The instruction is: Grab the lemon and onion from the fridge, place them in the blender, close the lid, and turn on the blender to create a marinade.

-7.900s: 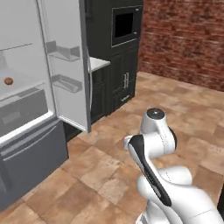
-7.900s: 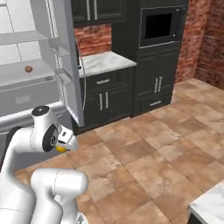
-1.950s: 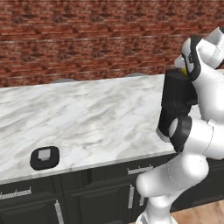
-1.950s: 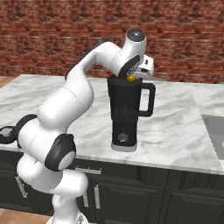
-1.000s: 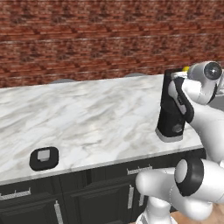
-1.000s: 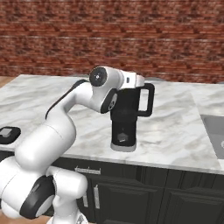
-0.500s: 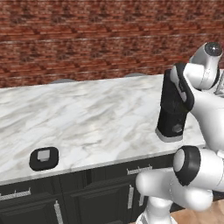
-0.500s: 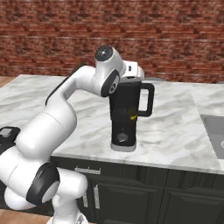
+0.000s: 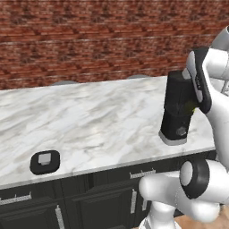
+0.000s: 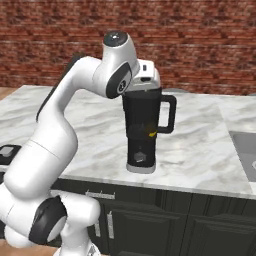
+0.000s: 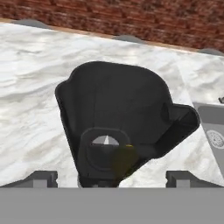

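On marble counter [image 9: 89, 120], boxy black blender [image 10: 142, 132], round yellow lemon [image 11: 124, 160] inside

Blender [image 10: 142, 132] mouth open under me, no lid on top, straight drop in free; lemon [image 11: 124, 160] sits low inside jar. Blender handle [image 10: 168, 114] sticks out on sink side, blocks close pass there. Lid [image 9: 45, 161] lies far off near counter [image 9: 94, 120] front edge, wide bare marble between. Brick wall [image 9: 89, 40] closes off back. My own arm [image 10: 65, 130] crowds near side of jar.
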